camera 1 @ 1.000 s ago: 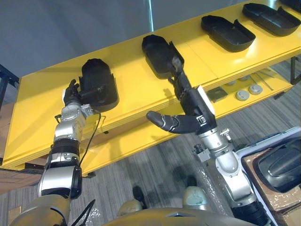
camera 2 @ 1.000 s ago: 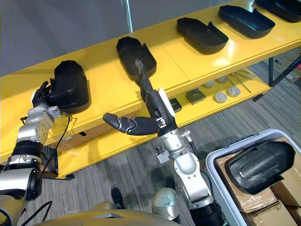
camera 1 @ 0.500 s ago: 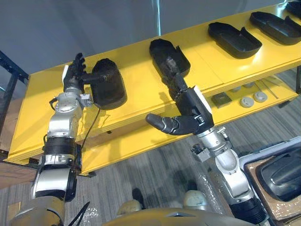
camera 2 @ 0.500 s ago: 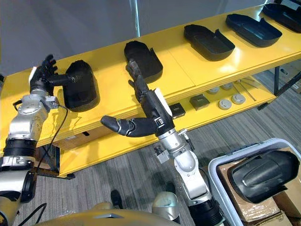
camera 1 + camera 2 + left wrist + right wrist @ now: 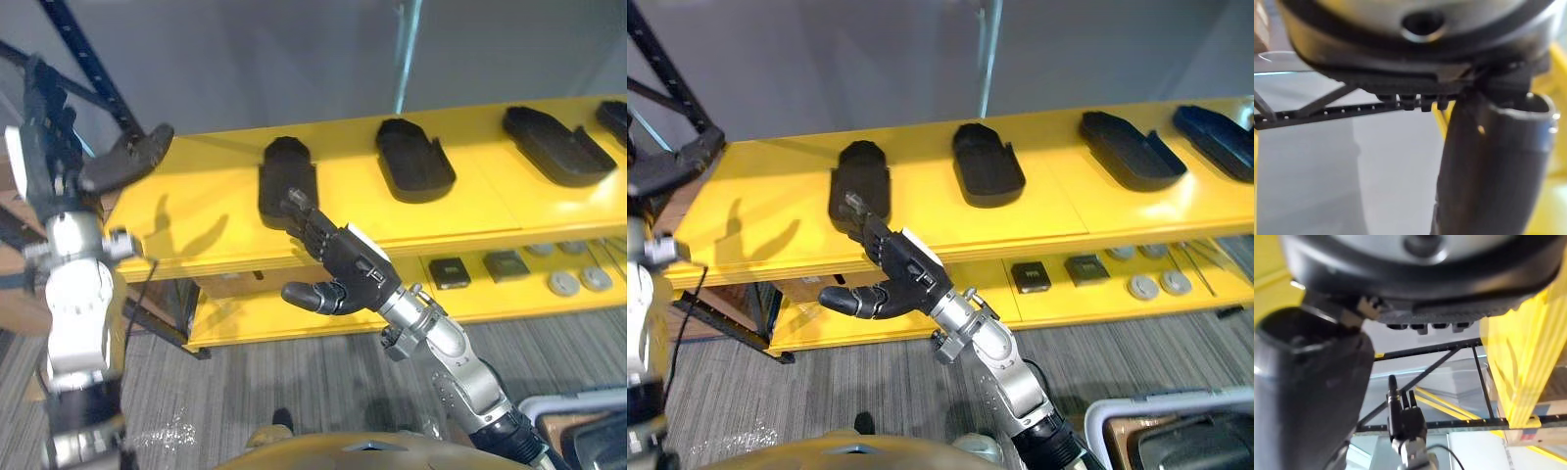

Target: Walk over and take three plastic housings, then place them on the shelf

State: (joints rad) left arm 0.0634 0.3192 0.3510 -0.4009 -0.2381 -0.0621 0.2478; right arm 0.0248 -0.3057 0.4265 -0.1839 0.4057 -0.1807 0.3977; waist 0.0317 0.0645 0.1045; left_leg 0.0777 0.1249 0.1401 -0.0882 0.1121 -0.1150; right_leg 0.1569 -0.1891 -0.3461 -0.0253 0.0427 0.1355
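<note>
Black plastic housing (image 5: 287, 186) just ahead of your right hand (image 5: 353, 276): probably light, stiff, slick; pinch long rims. It and left hand (image 5: 49, 147): fingers spread, empty.

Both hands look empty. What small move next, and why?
Probably lower the raised left hand and pull the right hand back: both are open and hold nothing, and the nearest housing already lies flat on the yellow shelf.

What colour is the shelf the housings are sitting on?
The shelf is bright yellow, clearest in the right eye view.
</note>
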